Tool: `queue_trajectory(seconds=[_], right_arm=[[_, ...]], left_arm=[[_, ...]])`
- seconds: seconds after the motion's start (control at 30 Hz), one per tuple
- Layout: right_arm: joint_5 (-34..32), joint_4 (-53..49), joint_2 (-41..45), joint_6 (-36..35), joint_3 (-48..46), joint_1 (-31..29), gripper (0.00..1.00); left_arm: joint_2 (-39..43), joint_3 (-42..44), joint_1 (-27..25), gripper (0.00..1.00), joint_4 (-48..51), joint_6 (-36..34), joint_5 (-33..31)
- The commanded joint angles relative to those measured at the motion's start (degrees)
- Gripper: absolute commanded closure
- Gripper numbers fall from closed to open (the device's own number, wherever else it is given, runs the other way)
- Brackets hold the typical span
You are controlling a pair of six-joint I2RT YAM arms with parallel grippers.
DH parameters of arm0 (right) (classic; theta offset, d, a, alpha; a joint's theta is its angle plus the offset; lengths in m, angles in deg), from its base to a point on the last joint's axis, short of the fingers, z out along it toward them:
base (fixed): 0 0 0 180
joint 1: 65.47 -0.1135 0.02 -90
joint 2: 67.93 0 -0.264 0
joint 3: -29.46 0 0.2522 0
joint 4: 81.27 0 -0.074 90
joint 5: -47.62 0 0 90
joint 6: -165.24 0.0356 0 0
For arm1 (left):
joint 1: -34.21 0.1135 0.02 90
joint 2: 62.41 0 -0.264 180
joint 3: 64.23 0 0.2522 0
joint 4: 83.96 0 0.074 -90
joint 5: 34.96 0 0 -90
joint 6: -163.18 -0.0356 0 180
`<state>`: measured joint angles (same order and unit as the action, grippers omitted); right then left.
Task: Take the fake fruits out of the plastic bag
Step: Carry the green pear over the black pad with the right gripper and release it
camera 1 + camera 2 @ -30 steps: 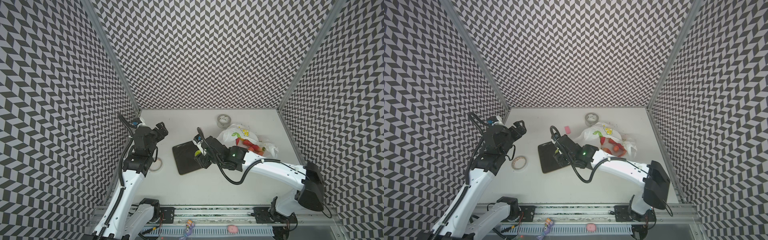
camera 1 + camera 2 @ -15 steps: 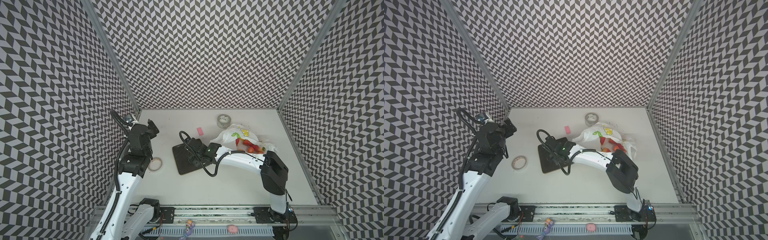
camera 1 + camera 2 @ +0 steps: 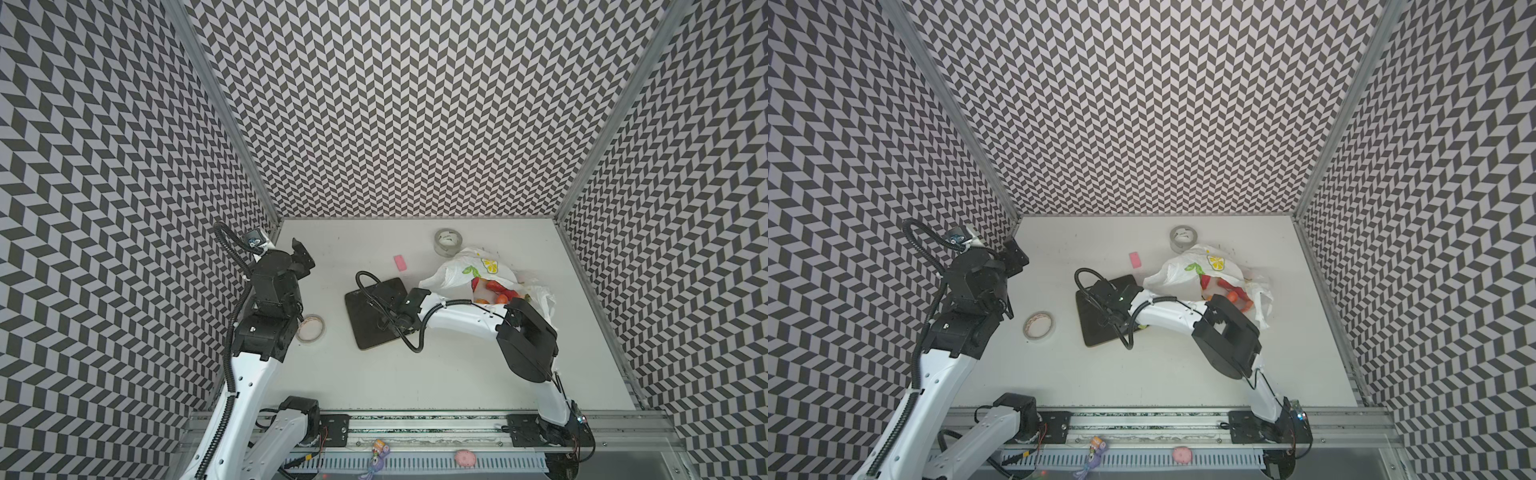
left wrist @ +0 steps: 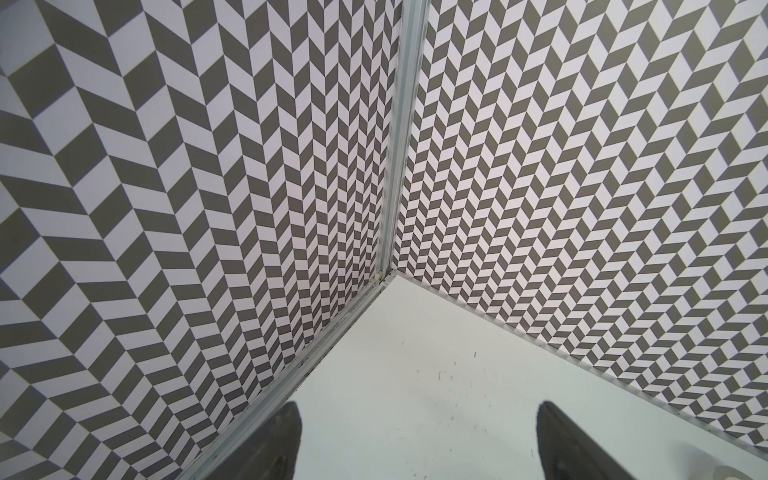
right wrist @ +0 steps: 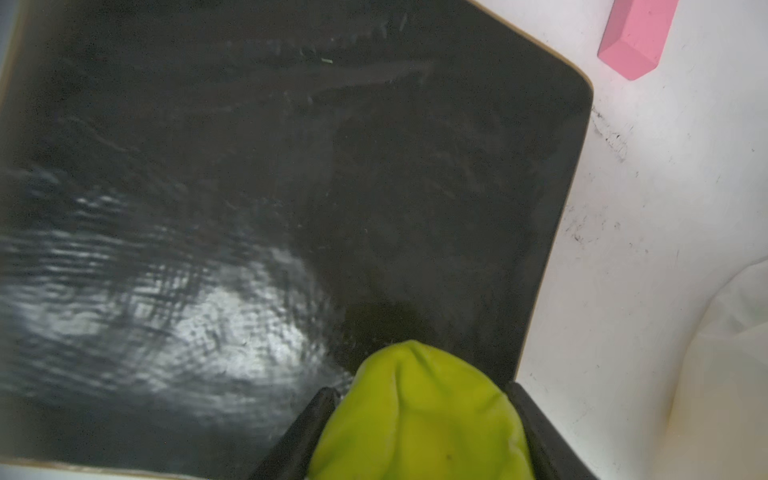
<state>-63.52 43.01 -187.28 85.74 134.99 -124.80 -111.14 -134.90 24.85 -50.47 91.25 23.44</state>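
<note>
Sitting pinched in the right gripper [image 5: 419, 390], the green pear [image 5: 419, 428] is low over the black board [image 5: 291, 166], clear of the bag; whether it touches the board I cannot tell. Its skin is creased and dimpled where it is squeezed, so I'd judge it light, hollow and soft. A gentle hold across the fat belly suits it, though the glossy skin could slip. The other fruits [image 3: 496, 291], red and orange, lie inside the plastic bag [image 3: 457, 272] at the far right of the bench [image 3: 415, 374]. That film looks thin and floppy. The left gripper [image 4: 419, 411] is raised by the corner, spread wide and holding nothing.
</note>
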Motion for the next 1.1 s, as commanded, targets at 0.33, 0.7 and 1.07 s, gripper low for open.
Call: queue_trajectory(seconds=[0.33,0.7,1.07], right_arm=[[1.4,2.4,-2.0,0.6,0.5,0.4,0.26],[9.9,6.5,5.3,-0.3,1.4,1.2,0.14],[17.6,6.6,16.1,-2.6,10.1,1.2,0.12]], left_arm=[[0.2,-0.1,-0.2,0.12,-1.0,1.0,1.6],[-0.4,-0.8,-0.2,0.12,-0.5,1.2,3.2],[1.6,-4.7,-0.2,0.12,-1.9,2.5,3.0]])
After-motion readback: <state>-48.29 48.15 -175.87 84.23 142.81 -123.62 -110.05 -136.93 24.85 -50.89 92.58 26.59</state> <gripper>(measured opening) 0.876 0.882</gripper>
